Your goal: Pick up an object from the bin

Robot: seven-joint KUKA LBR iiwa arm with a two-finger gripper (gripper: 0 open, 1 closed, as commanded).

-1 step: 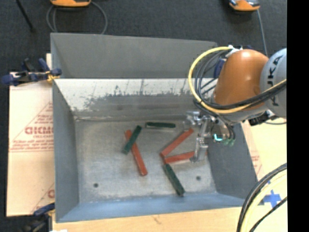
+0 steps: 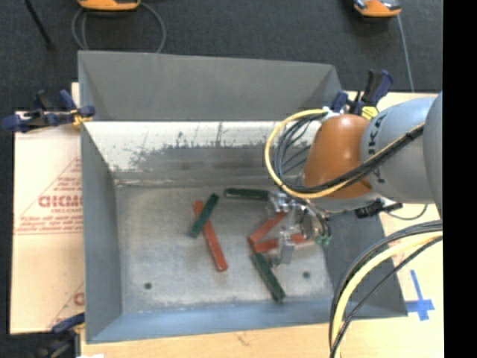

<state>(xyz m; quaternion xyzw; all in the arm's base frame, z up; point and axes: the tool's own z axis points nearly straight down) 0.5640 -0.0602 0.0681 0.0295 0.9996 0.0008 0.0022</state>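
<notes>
Nearest the bin's (image 2: 97, 274) front wall, toward the corner on the arm's side, you have a dark green stick (image 2: 267, 277) lying slantwise on the floor. Just behind it the gripper (image 2: 285, 250) is down among the things, its tip at or just above that stick's far end (you cannot tell which from this angle). You also cannot tell how far it is open, or whether it has hold of anything. A red stick (image 2: 263, 235) lies tilted just beside it on the middle side, and a short red piece (image 2: 299, 238) shows on the other side. Toward the bin's middle, a longer red stick (image 2: 215, 247) has a green stick (image 2: 203, 215) lying across its far end. Farthest back, near the rear wall, a far green stick (image 2: 246, 194) lies almost level, just beside the arm's cables (image 2: 277, 162).
</notes>
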